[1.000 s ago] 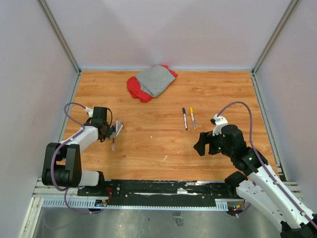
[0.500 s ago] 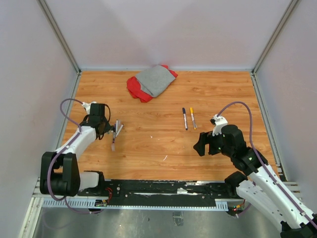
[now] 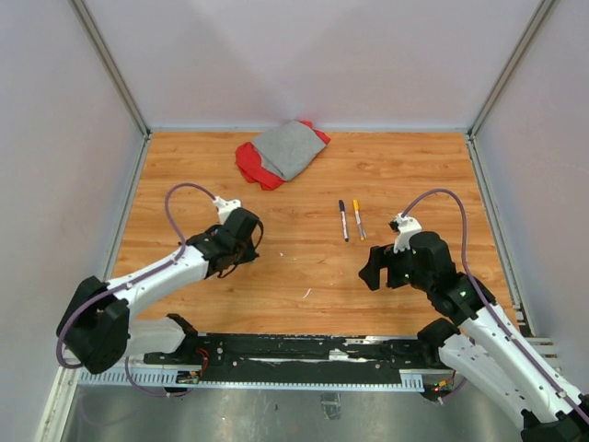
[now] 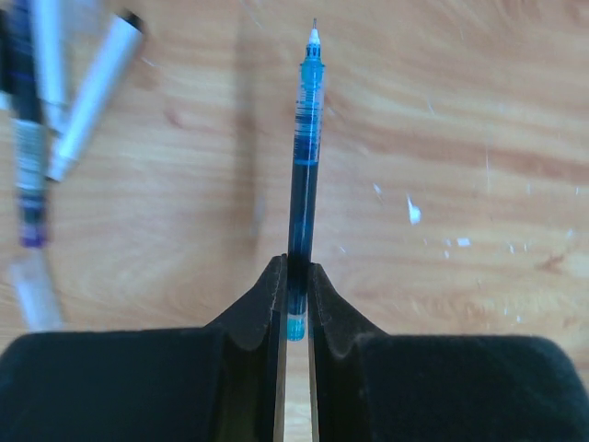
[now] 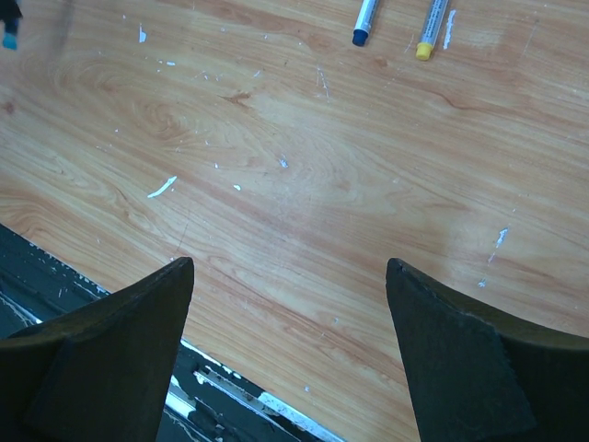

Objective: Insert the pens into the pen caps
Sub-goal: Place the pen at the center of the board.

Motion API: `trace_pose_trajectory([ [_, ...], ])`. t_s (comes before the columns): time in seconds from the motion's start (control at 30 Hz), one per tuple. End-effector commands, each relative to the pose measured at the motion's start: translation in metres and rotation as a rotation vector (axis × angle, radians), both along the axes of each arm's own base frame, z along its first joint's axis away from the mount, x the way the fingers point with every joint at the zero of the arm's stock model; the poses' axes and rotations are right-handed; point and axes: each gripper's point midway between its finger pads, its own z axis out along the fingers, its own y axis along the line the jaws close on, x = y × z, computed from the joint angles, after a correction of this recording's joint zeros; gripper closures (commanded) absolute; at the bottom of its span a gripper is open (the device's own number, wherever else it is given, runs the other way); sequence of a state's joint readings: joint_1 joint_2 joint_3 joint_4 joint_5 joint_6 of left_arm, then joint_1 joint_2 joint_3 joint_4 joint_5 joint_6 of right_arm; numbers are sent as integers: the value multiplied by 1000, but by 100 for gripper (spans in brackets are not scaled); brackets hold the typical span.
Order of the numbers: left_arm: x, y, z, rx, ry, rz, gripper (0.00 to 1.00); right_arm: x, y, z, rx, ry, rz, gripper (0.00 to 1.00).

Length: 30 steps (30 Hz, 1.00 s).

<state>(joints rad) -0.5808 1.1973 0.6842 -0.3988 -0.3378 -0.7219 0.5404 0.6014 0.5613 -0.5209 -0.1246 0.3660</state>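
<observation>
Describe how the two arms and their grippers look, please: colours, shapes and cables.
The left arm and the right arm both have white links and black joints. A thin purple cable arches above each wrist. The left gripper and the right gripper are matte black, with broad wedge-shaped fingers narrowing toward the tips. No markings are readable.

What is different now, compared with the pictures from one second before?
The left gripper travelled from near the left edge of the table toward its middle, shut on a blue pen. The right gripper stayed open and still. The dark-ended pen, the yellow-ended pen and the cloth did not move.
</observation>
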Motion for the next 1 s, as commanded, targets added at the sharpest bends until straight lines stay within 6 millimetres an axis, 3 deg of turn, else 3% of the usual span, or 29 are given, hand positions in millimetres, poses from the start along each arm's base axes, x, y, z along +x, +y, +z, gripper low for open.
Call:
trace_pose_trajectory([
  [0.0,-14,-36,-11,-22,32,3,100,3,-1,-1,12,2,-17,14],
  [0.2,-30,-68,-34,-6,86,-59,99,4,-1,-1,13,4,-18,14],
  [0.37,-34,-71,-49,9,120,-74,96,3,-2,-2,5,11,-19,14],
  [0.5,-35,-73,-53,12,132,-81,84,2,-2,-2,7,7,-19,14],
  [0.73,-33,-72,-48,20,123,-81,67,2,-2,-3,6,7,-19,14],
  [0.97,-24,-68,-24,38,58,-77,64,2,-2,-2,8,4,-15,14],
])
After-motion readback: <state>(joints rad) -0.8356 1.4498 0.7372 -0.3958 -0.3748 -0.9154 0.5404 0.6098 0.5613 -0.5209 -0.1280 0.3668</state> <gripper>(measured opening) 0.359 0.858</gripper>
